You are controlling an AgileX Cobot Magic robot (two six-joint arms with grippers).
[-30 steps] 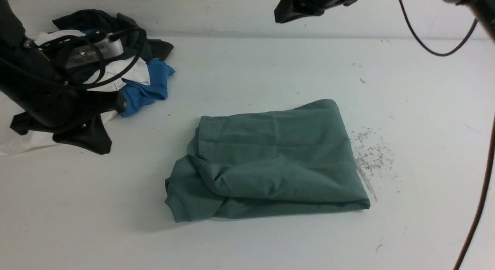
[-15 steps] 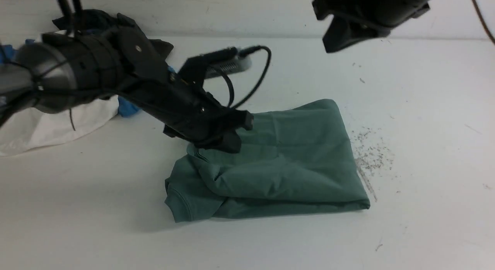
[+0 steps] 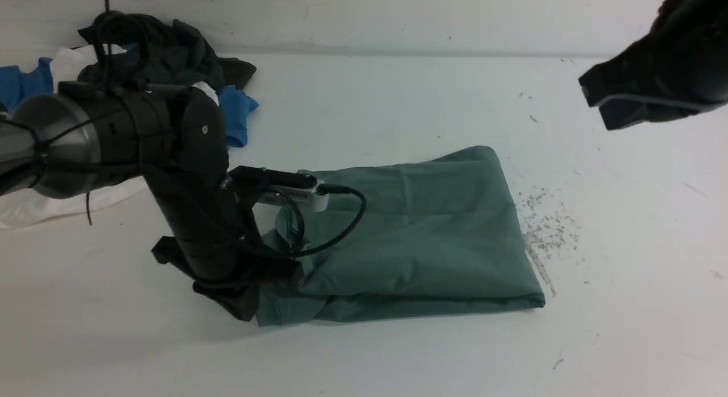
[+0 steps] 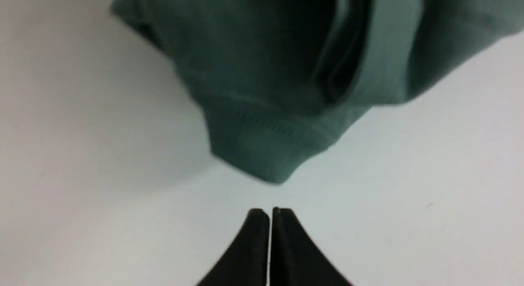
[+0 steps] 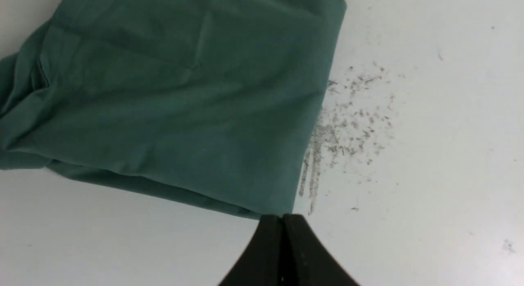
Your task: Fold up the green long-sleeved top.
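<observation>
Centrally, white table, green long-sleeved top folded into a rectangle mid-table, heap of white, blue and dark garments far left, left gripper pinched closed beside the ribbed cuff, right gripper closed, raised over the top's right corner.

Front view looks forward over the table; both wrist views (close, downward) share the green top.

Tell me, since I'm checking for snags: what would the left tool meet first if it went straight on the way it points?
Probably the ribbed cuff of the green top. In the wrist view it lies just ahead of the shut left tool, with only bare table between; depth is uncertain.
</observation>
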